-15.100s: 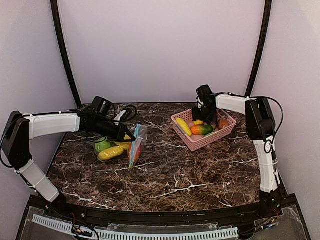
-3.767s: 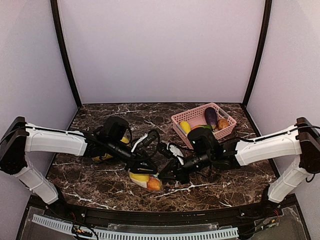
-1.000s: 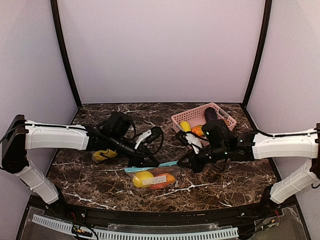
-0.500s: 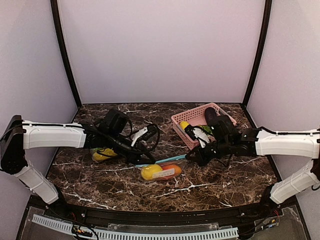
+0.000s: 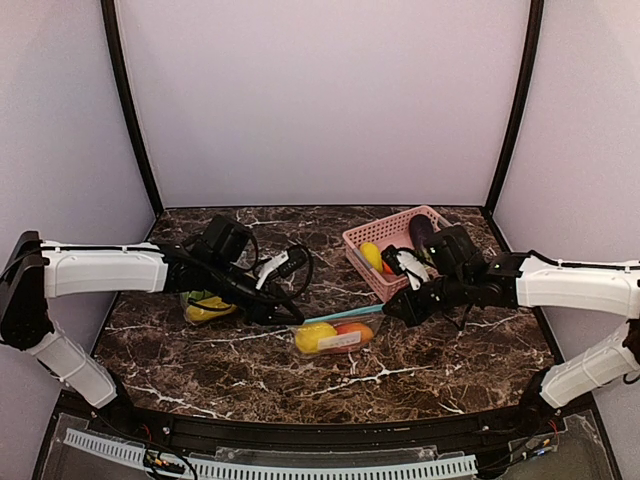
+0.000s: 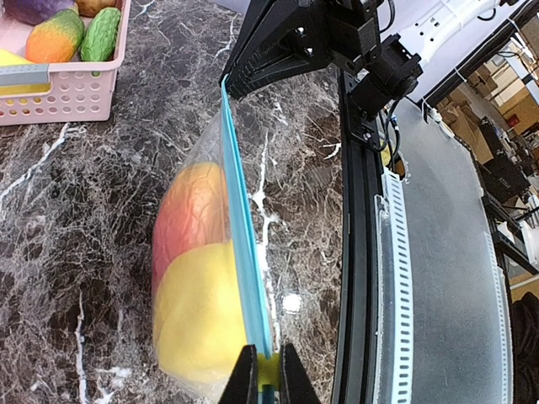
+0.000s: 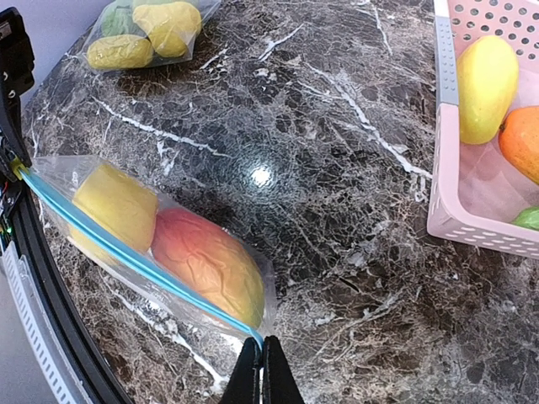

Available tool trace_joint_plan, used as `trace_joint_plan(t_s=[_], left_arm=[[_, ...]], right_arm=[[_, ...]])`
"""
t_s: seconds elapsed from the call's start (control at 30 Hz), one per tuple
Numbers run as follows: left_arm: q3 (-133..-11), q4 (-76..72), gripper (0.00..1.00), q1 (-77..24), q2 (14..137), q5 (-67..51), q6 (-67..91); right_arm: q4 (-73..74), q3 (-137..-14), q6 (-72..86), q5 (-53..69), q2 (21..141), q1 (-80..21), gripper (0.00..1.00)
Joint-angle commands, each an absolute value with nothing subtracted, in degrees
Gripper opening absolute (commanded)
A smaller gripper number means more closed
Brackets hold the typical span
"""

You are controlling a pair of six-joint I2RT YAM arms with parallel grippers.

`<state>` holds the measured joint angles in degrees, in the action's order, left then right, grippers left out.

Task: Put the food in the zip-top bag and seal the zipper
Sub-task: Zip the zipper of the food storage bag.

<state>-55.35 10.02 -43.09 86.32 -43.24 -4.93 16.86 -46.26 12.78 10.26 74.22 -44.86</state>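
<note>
A clear zip-top bag with a blue zipper strip hangs stretched between my two grippers just above the marble. Inside it lie a yellow food piece and an orange-red one. My left gripper is shut on the yellow slider at the strip's left end. At the other end of the strip, my right gripper is pinched shut on the corner. More food lies in the pink basket: a yellow piece, an orange one, a dark purple one.
A second clear bag holding yellow and green pieces lies at the left, behind my left arm. The table's black front rail runs close beside the held bag. The basket stands just behind my right gripper.
Both grippers have carried the bag to the right and farther back, towards the basket. The strip stays stretched between them.
</note>
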Motion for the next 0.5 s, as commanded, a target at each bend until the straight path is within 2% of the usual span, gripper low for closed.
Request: trace_joint_plan(t_s=[0.0,0.1,0.27,0.4,0.47], left_arm=[[-53.4,20.8,0.01,-41.7,83.6,-45.3,-6.5],[-53.3,20.3,0.01,-41.4,83.5,-44.9,-6.5],[-53.6,18.6,0.01,-41.5,84.1,-43.7,-3.5],[-53.4,15.2,0.01,-41.4,84.3,-42.0,0.7],[-52.9,13.0,0.01,-41.4,84.2,-40.4,3.3]], right_arm=[[23.2,-44.5,13.8,0.2,73.4,-41.0,0.00],[22.0,-44.4,12.7,3.8,73.2,-41.0,0.00],[17.4,-44.1,10.4,18.2,73.6,-41.1,0.00],[15.6,-45.3,11.3,20.1,75.6,-41.1,0.00],[15.0,-46.0,11.8,20.0,76.3,-41.1,0.13]])
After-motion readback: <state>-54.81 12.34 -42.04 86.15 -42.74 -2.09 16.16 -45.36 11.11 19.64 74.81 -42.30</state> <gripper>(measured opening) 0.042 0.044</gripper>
